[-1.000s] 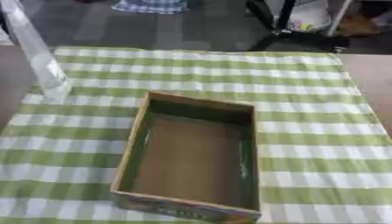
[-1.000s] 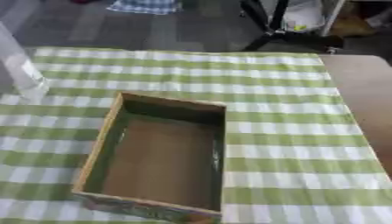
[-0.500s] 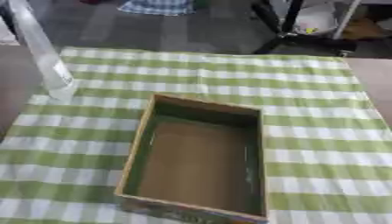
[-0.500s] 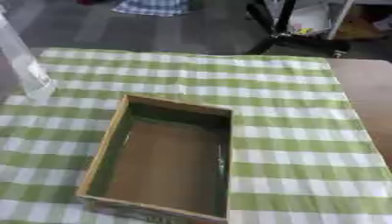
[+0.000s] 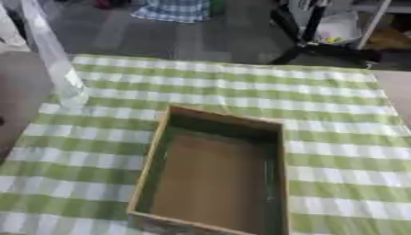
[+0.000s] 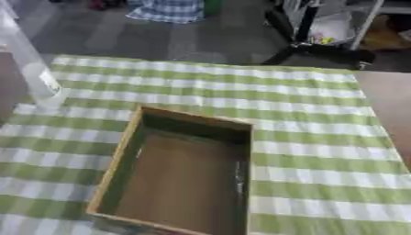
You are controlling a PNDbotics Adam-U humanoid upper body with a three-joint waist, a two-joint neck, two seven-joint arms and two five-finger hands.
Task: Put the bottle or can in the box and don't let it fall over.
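Desk [image 5: 393,92]: brown surface showing bare at the left and right edges, lying under the cloth.

Cloth [image 5: 337,119]: green-and-white checked, lying flat and covering most of the desk, its far edge running along the desk's back edge.

Box [image 5: 210,172]: open-topped cardboard, rectangular, sitting on the cloth near its front middle, long side running away from the camera; brown floor showing bare, inner walls appearing dark green.

Bottle [image 5: 50,55]: tall, clear, standing upright at the far left of the cloth, well apart from the box and outside it; its base resting near the cloth's left edge, its top running out of the left eye view.

Hands: neither one showing in either view, so the fingers' state is going unrecorded; cannot tell.
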